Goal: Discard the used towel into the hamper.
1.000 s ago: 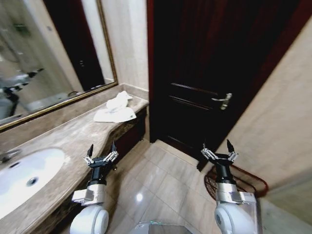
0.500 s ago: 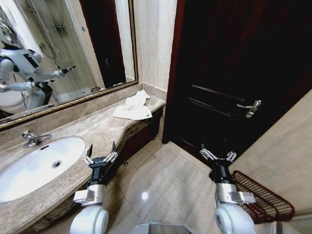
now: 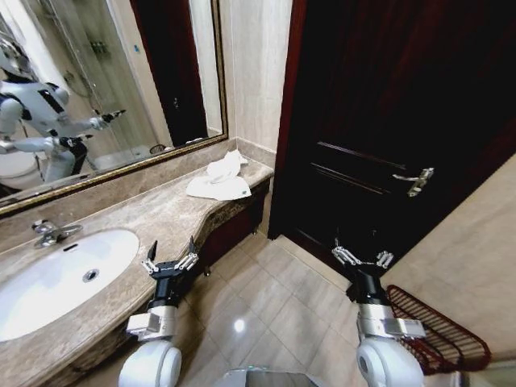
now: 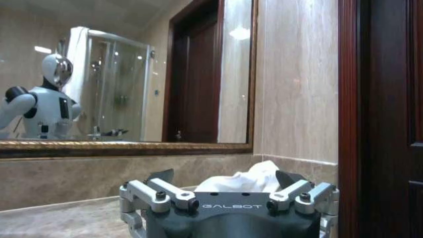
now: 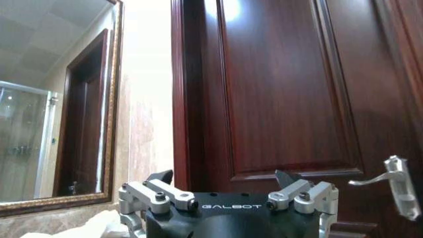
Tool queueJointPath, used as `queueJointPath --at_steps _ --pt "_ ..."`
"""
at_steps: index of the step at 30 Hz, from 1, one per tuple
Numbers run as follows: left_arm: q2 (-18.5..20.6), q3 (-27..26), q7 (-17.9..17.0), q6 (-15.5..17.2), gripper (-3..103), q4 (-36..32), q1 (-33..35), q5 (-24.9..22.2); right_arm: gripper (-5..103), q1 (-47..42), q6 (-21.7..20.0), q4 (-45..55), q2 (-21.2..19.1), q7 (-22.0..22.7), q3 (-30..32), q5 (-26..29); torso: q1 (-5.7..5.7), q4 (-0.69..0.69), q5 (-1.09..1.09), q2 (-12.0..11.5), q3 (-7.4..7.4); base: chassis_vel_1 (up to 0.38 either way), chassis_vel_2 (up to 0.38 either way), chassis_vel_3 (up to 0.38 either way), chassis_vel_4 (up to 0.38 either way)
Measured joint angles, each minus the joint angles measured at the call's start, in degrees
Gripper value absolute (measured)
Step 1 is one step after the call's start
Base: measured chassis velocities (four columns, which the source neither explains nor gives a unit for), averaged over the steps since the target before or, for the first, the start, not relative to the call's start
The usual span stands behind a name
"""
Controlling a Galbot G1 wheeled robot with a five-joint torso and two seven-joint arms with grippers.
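Swung left and a touch nearer since a second ago, with more mirror (image 3: 105, 89) and sink (image 3: 60, 278) now in the head view, and barely shifted over the last half second: camera motion, not motion of the things. Used towel (image 3: 219, 179) lying crumpled white at the far end of the marble counter (image 3: 161, 218), just beside the wall corner next to the dark wooden door (image 3: 379, 121), untouched. Same towel visible from the left wrist past the gripper body (image 4: 241, 182), and a pale edge of it low in the right wrist view (image 5: 99, 225). Left gripper (image 3: 170, 260) held up over the counter's front edge, fingers spread wide and empty, well short of the towel. Right gripper (image 3: 362, 256) raised over the tiled floor (image 3: 266, 298) before the door, likewise spread and holding nothing. Hamper (image 3: 435, 330) on the floor at the robot's right, against the tan wall, reddish-brown wicker, seemingly tilted or on its side, though hard to tell. Step in hand, judging by all this: approach and line-up, nothing grasped yet, task barely begun. Next move probably calls for closing in along the counter, reaching the left arm forward over the marble, and coming down on the towel's bunched top. Then a long carry across to the right-hand hamper, minding trailing cloth.
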Motion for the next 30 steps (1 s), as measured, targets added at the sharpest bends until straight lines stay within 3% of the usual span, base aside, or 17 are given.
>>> queueJointPath --at_steps 30 --pt "0.0 0.25 1.25 -0.11 100 2.13 -0.46 0.09 100 0.44 0.56 -1.85 0.21 -0.21 -0.12 -0.11 0.0 0.02 0.0 -0.01 -0.01 -0.148 0.152 0.156 -0.155"
